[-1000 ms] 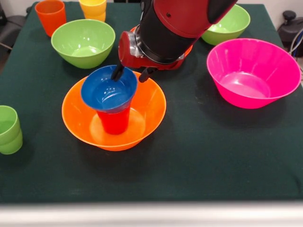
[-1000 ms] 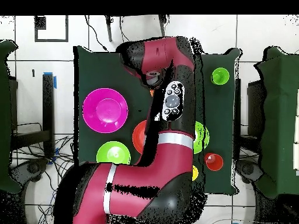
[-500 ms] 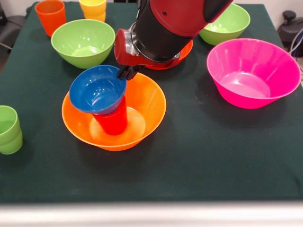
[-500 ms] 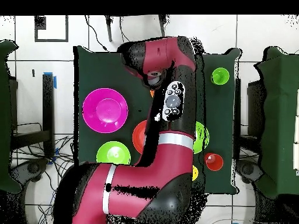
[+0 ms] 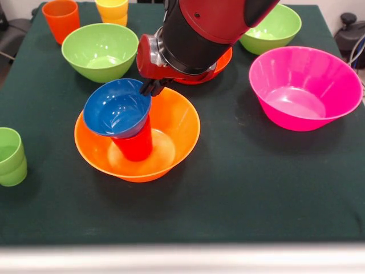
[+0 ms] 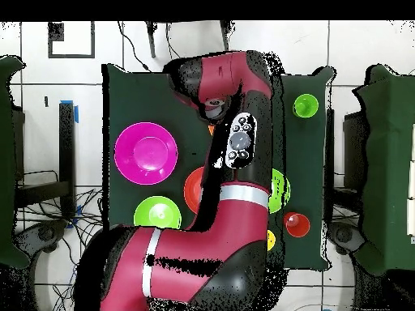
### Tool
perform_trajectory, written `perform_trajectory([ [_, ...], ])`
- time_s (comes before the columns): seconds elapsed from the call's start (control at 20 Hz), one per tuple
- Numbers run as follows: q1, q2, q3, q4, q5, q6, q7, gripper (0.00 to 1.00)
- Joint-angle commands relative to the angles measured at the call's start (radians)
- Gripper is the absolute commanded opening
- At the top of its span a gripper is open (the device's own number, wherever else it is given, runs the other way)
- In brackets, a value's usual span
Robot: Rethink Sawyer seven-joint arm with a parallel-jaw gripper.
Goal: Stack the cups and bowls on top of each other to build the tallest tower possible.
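The large orange bowl (image 5: 177, 123) sits mid-table. A red cup (image 5: 136, 147) stands in it, leaning left. The small blue bowl (image 5: 114, 111) rests on the cup, tilted toward the camera and to the left. My gripper (image 5: 151, 87) is at the blue bowl's far rim, its fingers closed together on the rim. Two stacked light green cups (image 5: 10, 155) stand at the left edge. In the overhead view the arm (image 6: 239, 146) hides the gripper and the stack; only a sliver of the orange bowl (image 6: 210, 128) shows.
A green bowl (image 5: 100, 51), an orange cup (image 5: 61, 20) and yellow cups (image 5: 112, 10) stand at the back left. A pink bowl (image 5: 305, 85) is at the right, a second green bowl (image 5: 274, 28) behind it. A red-orange bowl (image 5: 223, 60) lies under the arm.
My fingers, spread a second ago with one inside the blue bowl, have closed on its rim. The blue bowl and red cup have shifted and tilted left.
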Motion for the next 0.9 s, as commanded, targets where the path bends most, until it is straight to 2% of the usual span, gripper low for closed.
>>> perform_trajectory([
  [0.05,0.019,-0.004,0.055,0.023,0.007,-0.080,0.094,0.00],
  [0.55,0.031,-0.005,0.054,0.028,0.010,-0.080,0.114,0.00],
  [0.9,0.049,0.028,0.055,-0.030,0.009,-0.044,0.138,0.00],
])
